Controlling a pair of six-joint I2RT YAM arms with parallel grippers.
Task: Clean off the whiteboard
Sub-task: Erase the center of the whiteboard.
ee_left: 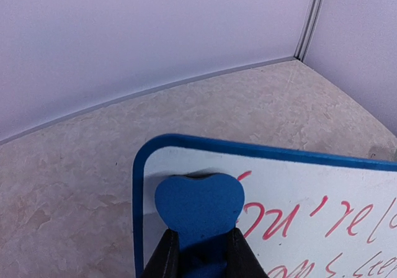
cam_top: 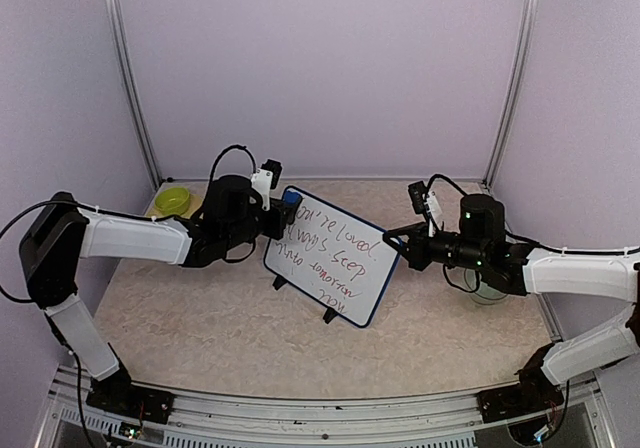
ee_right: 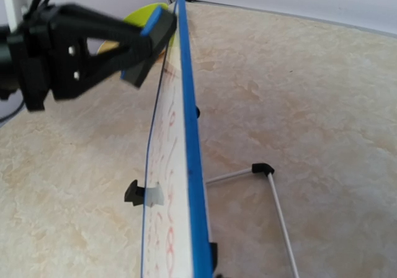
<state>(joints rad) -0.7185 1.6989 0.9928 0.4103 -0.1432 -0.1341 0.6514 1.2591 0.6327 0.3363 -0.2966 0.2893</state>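
Observation:
The whiteboard (cam_top: pixel 338 260) stands tilted on its black legs mid-table, blue-framed, with red handwriting across it. My left gripper (cam_top: pixel 280 213) is shut on a blue heart-shaped eraser (ee_left: pixel 198 203), whose face rests against the board's top left corner (ee_left: pixel 152 166), just left of the first red letters. My right gripper (cam_top: pixel 393 239) is at the board's right edge and looks shut on the frame. In the right wrist view the whiteboard (ee_right: pixel 191 141) runs edge-on up from the bottom, and that gripper's own fingertips barely show. The eraser (ee_right: pixel 152 33) shows there against the far corner.
A yellow-green bowl (cam_top: pixel 173 201) sits at the back left, behind my left arm. A clear cup (cam_top: pixel 488 290) stands under my right forearm. The board's wire leg (ee_right: pixel 273 194) juts out behind it. Booth walls close the back and both sides.

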